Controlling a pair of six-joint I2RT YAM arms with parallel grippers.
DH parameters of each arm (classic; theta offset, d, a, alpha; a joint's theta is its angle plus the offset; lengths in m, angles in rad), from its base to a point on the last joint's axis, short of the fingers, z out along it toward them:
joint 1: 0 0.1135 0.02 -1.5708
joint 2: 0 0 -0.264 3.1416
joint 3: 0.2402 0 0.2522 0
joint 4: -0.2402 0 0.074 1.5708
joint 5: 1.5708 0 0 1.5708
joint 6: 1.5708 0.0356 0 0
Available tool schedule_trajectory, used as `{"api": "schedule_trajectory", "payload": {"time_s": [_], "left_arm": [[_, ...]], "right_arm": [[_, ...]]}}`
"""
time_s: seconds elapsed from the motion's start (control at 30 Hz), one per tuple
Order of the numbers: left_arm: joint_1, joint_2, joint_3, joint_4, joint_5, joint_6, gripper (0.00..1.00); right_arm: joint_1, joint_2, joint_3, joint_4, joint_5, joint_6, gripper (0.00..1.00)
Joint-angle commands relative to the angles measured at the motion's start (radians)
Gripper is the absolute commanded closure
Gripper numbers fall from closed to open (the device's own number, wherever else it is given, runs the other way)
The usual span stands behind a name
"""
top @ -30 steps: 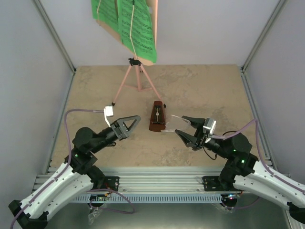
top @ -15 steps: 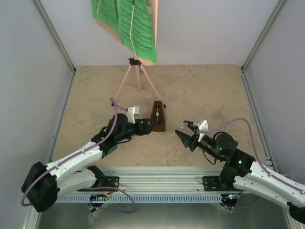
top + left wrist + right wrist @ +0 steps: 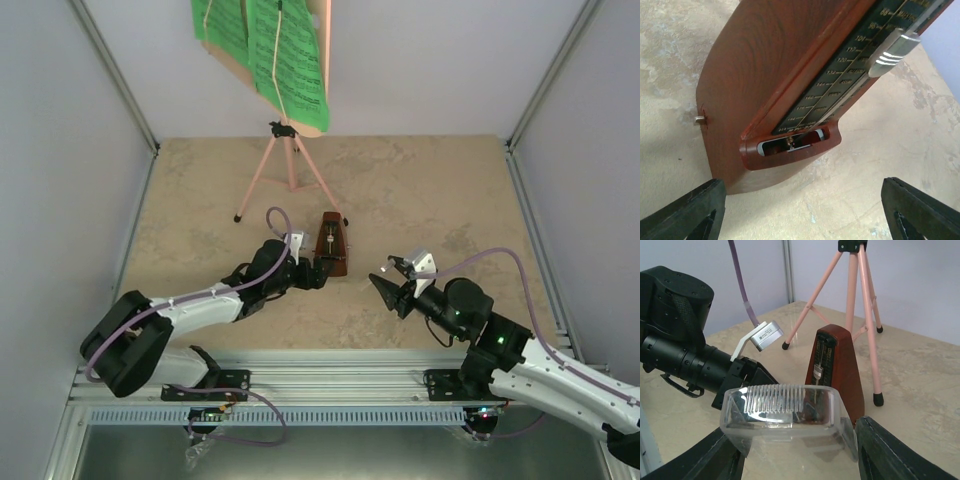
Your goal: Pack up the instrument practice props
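The brown wooden metronome [image 3: 330,244] stands upright mid-table, its front face uncovered. My left gripper [image 3: 316,270] is open right at its base. In the left wrist view the metronome [image 3: 790,75] fills the frame, and the gripper [image 3: 801,192] has one finger at each bottom corner, not closed on it. My right gripper [image 3: 384,284] is shut on a clear plastic cover [image 3: 782,407], held just right of the metronome [image 3: 835,370]. The pink music stand [image 3: 290,170] stands at the back with green sheet-music pages [image 3: 285,55] on its desk.
The stand's near tripod leg [image 3: 867,335] ends close behind the metronome. Grey walls close in the left, right and back sides. The left arm's purple cable [image 3: 275,222] loops over its wrist. A metal rail [image 3: 320,385] runs along the near edge.
My left arm has reached forward and right until its open jaws are at the metronome's base. My right gripper has turned and drawn back slightly with the clear cover.
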Motion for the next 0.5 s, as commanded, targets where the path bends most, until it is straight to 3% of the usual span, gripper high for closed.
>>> {"api": "schedule_trajectory", "payload": {"time_s": [0.0, 0.47], "left_arm": [[0.004, 0.041, 0.006, 0.105, -0.004, 0.077, 0.14], [-0.036, 0.177, 0.088, 0.111, 0.029, 0.148, 0.28]], "right_arm": [[0.005, -0.026, -0.017, -0.002, 0.019, 0.011, 0.50], [0.005, -0.021, -0.027, 0.007, 0.025, 0.011, 0.50]]}}
